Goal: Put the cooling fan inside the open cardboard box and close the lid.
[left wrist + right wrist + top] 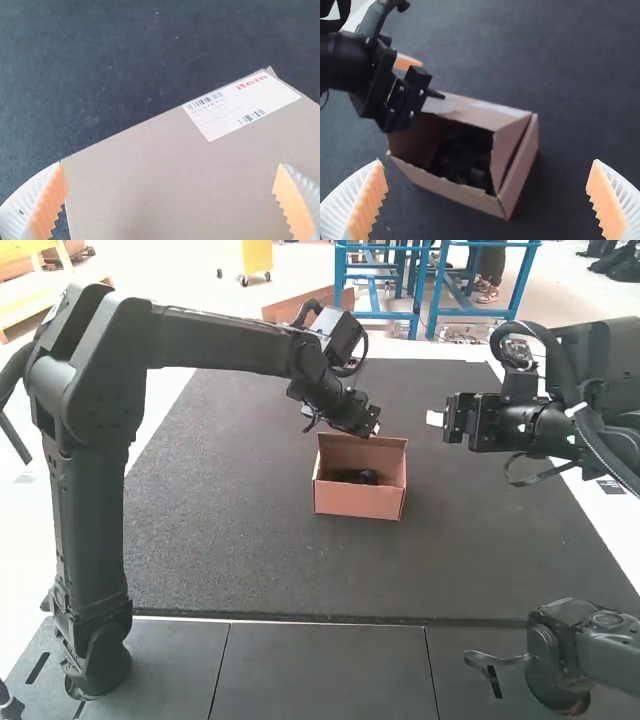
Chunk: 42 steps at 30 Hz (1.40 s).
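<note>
Fan [462, 160] already lies inside the box [360, 490], mid-surface [220, 500]. Lid [190, 170] not yet shut: it stands raised along the box's far edge, my left pincer [366, 424] spread wide at it. My right pincer [452, 420] hovers open, apart, toward the right edge. Remaining, I judge: fold the lid down.

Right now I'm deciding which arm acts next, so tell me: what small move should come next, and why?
Probably the left gripper should push the lid down over the cardboard box. The cooling fan already lies inside, the lid stands raised, and the open left gripper sits right at it, while the right gripper hovers apart.
</note>
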Each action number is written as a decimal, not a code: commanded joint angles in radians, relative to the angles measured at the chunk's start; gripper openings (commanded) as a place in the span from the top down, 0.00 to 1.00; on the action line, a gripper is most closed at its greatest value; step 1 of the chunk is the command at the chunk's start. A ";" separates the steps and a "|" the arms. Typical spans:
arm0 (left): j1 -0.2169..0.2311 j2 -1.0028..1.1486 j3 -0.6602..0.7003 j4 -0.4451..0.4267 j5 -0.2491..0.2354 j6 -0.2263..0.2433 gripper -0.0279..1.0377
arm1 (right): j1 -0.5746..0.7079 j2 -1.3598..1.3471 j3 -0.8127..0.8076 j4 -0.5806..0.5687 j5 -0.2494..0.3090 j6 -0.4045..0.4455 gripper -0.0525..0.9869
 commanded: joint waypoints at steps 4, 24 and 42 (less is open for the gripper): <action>-0.031 -0.009 -0.085 -0.002 0.021 0.010 0.07 | -0.004 0.006 0.035 -0.021 -0.021 0.006 0.07; -0.049 -0.019 -0.217 0.150 0.018 -0.002 0.07 | 0.001 0.004 0.047 -0.177 -0.092 -0.013 0.07; 0.144 -0.433 -0.153 -0.052 0.021 -0.002 0.07 | 0.002 0.003 0.013 -0.188 -0.105 -0.025 0.07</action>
